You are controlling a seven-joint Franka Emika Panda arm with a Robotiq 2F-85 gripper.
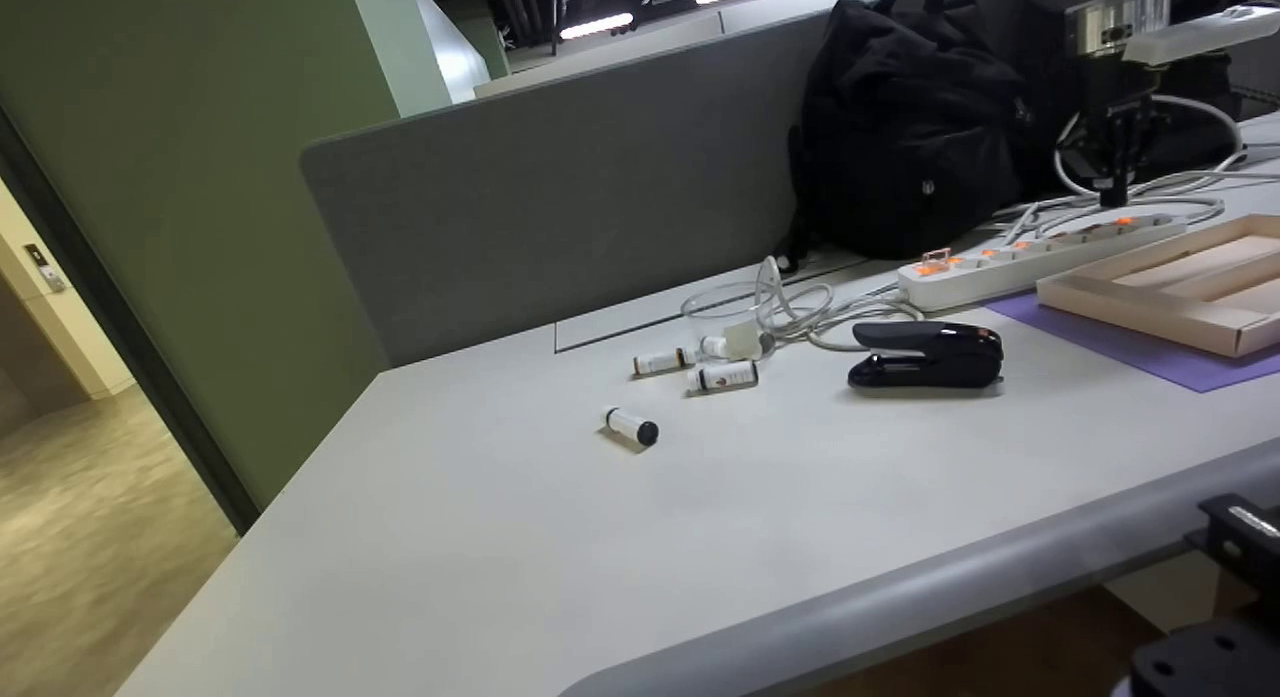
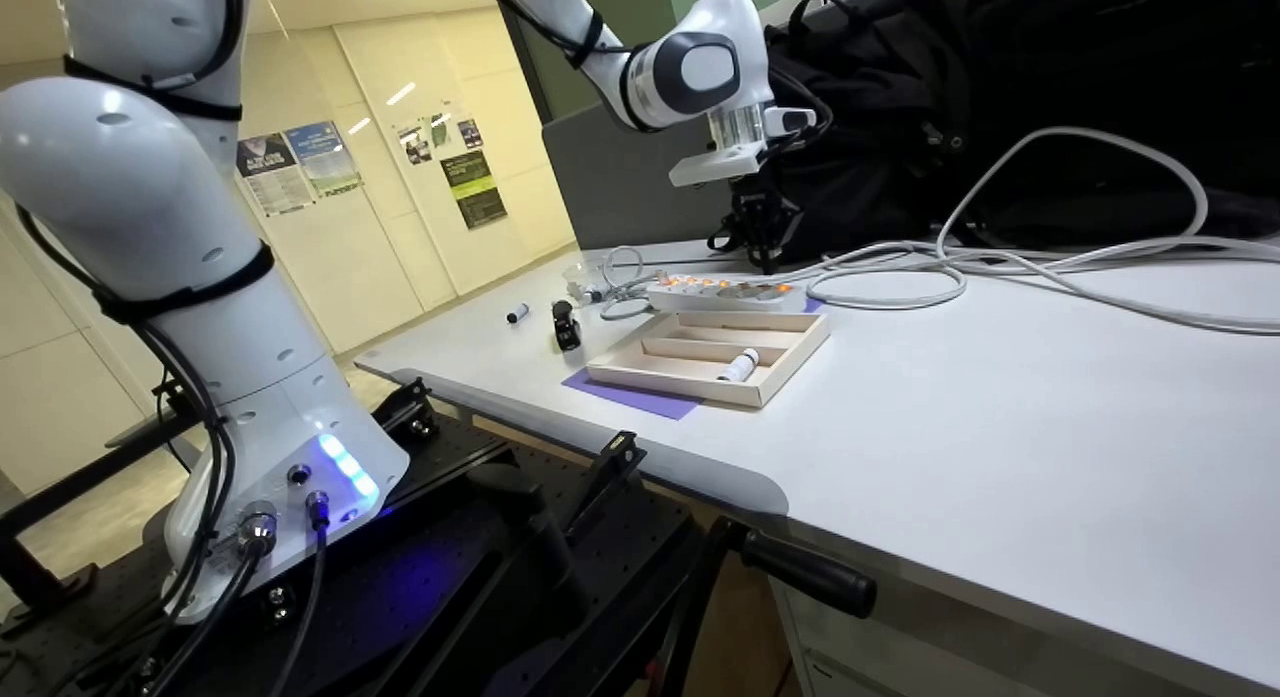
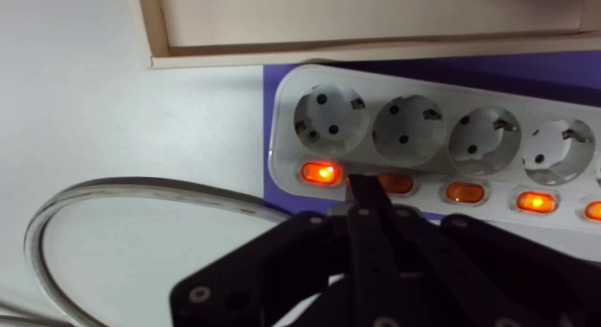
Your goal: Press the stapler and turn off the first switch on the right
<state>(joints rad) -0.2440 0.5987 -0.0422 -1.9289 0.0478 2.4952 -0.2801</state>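
The gripper (image 3: 370, 182) hangs over the power strip (image 3: 439, 163), fingers together, tips beside the glowing end switch (image 3: 321, 172); contact is hard to judge. Past the strip sits the wooden tray (image 3: 211, 61); farther off, the black stapler (image 1: 935, 357) rests on the white desk (image 1: 480, 537).

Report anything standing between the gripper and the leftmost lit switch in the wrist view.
Nothing visible stands between the gripper and that lit switch: the fingertips show just beside it, by the neighbouring dark switch. The wooden tray lies beyond the sockets, off that path.
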